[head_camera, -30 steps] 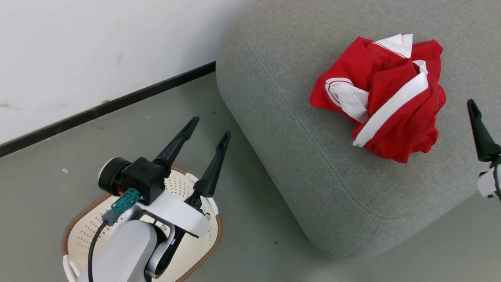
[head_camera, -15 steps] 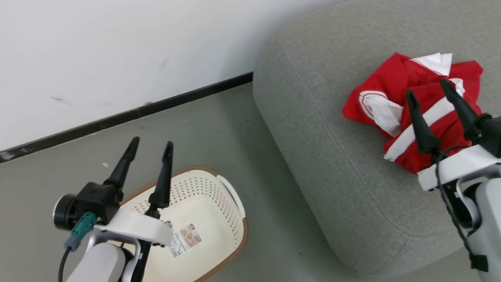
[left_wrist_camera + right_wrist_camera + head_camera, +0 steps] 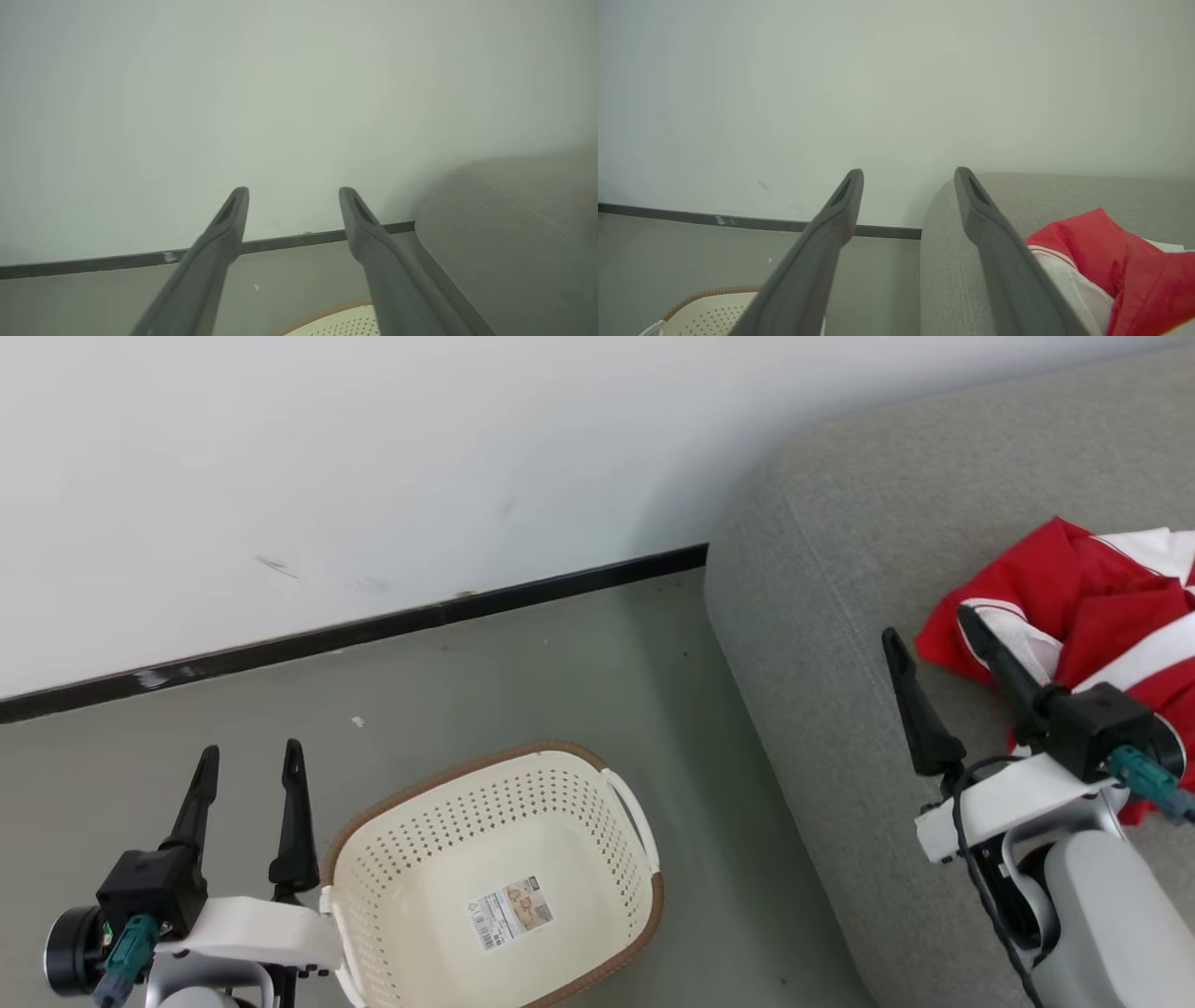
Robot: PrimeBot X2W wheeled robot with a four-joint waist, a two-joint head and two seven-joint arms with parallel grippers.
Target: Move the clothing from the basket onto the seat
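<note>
1. Lying in a crumpled heap, the clothing (image 3: 1102, 616) sits on the seat (image 3: 822, 616), red with white stripes, near the seat's rounded corner.
2. The basket (image 3: 448, 770) stands on the floor (image 3: 560, 663) beside the seat, with a strip of floor between them. A label (image 3: 509, 915) shows on its bare bottom.
3. The left gripper (image 3: 252, 751) hovers just beside the basket's left rim, its 2 fingers wide open and holding nothing.
4. The right gripper (image 3: 929, 625) hangs over the seat's edge, its fingers spread just as wide and gripping nothing. From the head view, 1 finger crosses in front of the clothing. The right wrist view shows the heap off to that finger's outer side, not between the 2.
5. Both grippers point toward the white wall (image 3: 373, 448) and its dark skirting (image 3: 373, 627).
</note>
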